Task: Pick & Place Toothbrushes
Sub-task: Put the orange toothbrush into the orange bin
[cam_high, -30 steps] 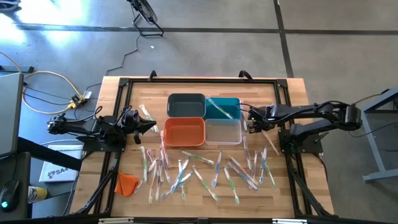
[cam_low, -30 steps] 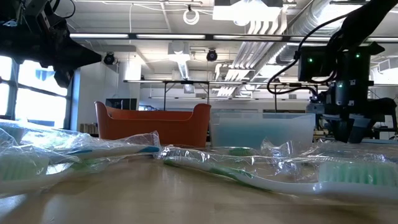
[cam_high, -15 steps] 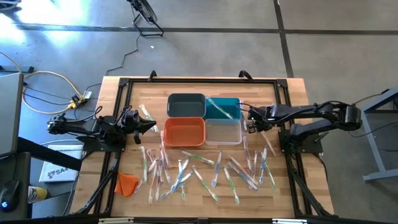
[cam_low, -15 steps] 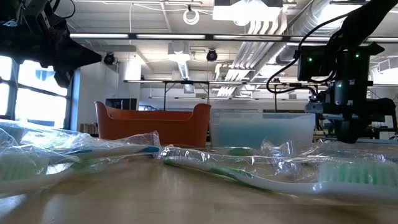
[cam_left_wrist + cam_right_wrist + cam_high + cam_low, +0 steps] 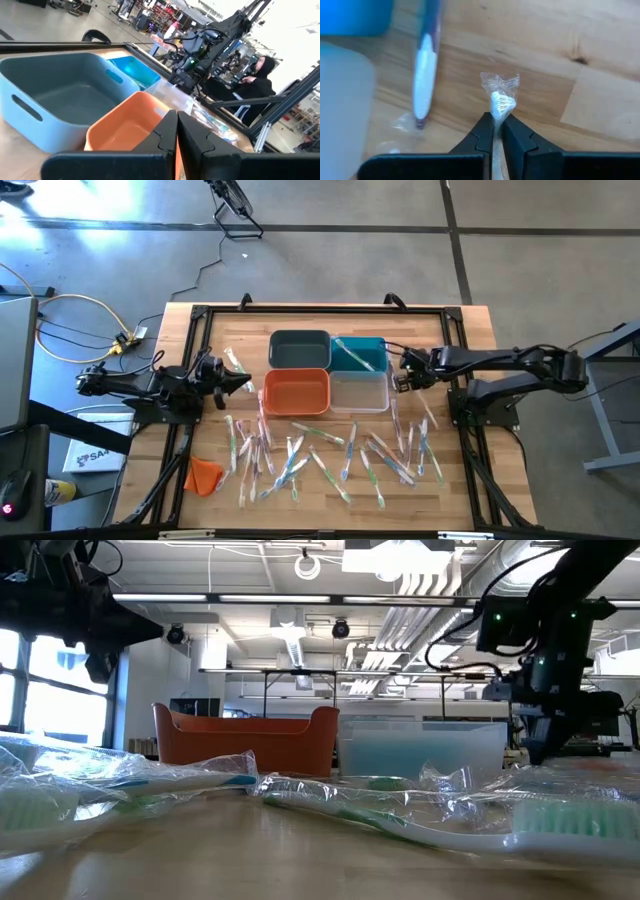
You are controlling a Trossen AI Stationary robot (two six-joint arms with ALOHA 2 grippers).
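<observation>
- One toothbrush is pinched in the right hand; in the right wrist view the fingers are clamped on the wrapped brush head, with crinkled wrapper poking out past the tips.
- Right hand sits just beside the clear bin and the teal bin, at their right side, low over the tabletop.
- Step in hand, as judged: the grasp is just made, the lift is not yet done. Whether the brush is clear of the wood cannot be told.
- A second wrapped toothbrush lies on the wood just beside the held one, apart from it.
- One brush is already seen lying in the teal bin; the orange bin and dark grey bin look bare inside.
- Most of the toothbrushes are left scattered across the tabletop in front of the bins, so the task is judged to be at an early stage.
- Left hand is pressed shut on nothing and parked at the left of the tabletop, aimed at the bins.
- Next move, as judged: a straight lift is needed so the wrapper is not dragged against the neighbouring brush, then a short carry over a bin wall and a release inside. Which bin is meant cannot be told.
- Risk: the grip is on slippery wrapper at the head end, so swing or slip of the brush is likely during the carry.
</observation>
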